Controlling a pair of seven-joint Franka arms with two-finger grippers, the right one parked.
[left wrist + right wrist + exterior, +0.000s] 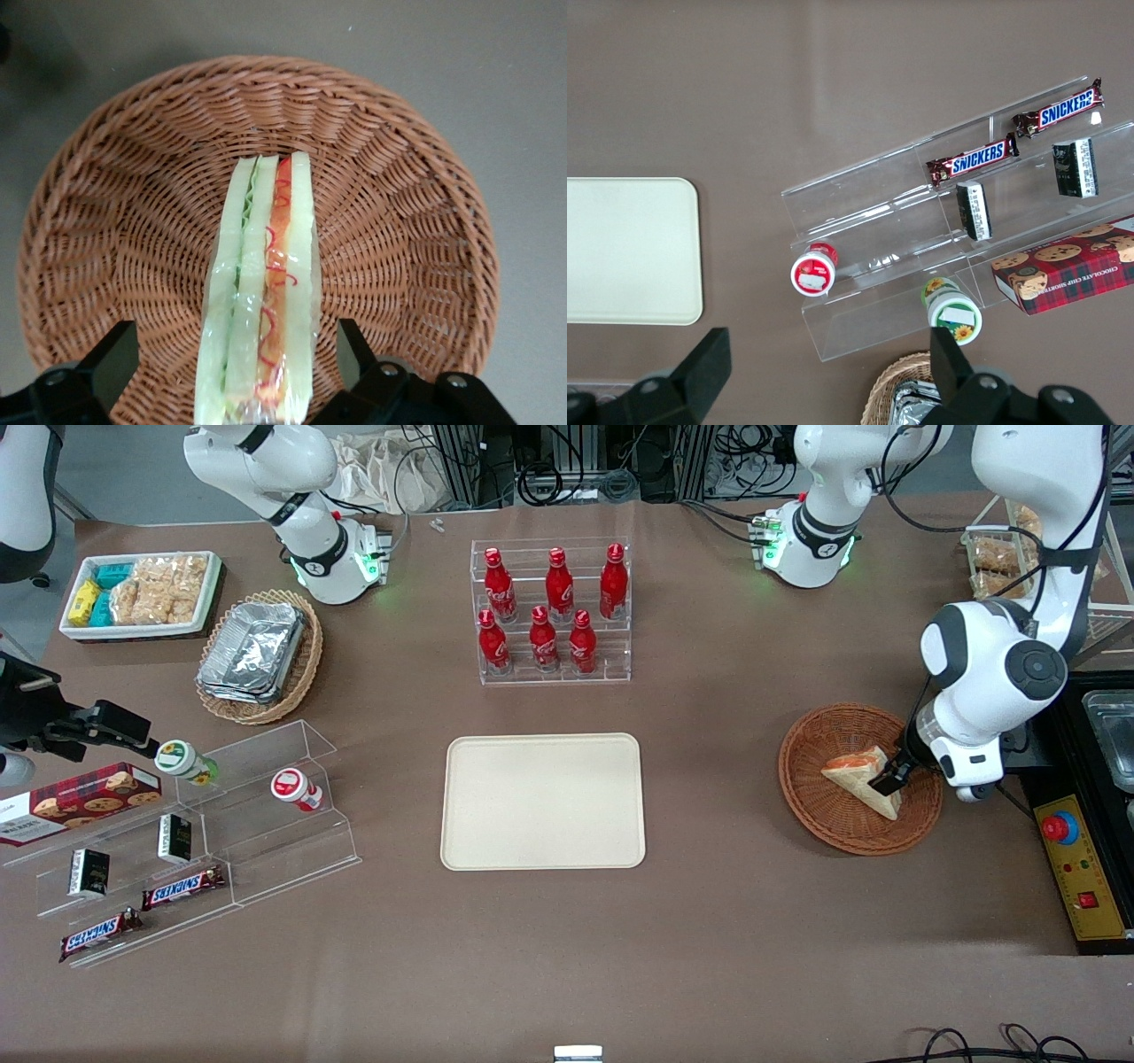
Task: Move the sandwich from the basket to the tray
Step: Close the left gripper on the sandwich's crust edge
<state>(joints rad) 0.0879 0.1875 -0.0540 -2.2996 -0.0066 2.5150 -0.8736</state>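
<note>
Jaws spread wide, above the sandwich, pads clear of the bread on both sides.

Left arm's black two-finger gripper (pixel 235 367) above the round reddish-brown woven wicker basket (pixel 811 797), fingers (pixel 111 363) parted over the triangular white-bread sandwich (pixel 263 292). Gap visible between each finger and the wedge; no pinch. Sandwich standing on edge in the basket, red, orange and green filling facing up toward the wrist camera. Flat cream-beige rectangular plastic tray (pixel 543 801) well apart from the basket, toward the parked arm's end of the brown table (pixel 726 921), bare.
</note>
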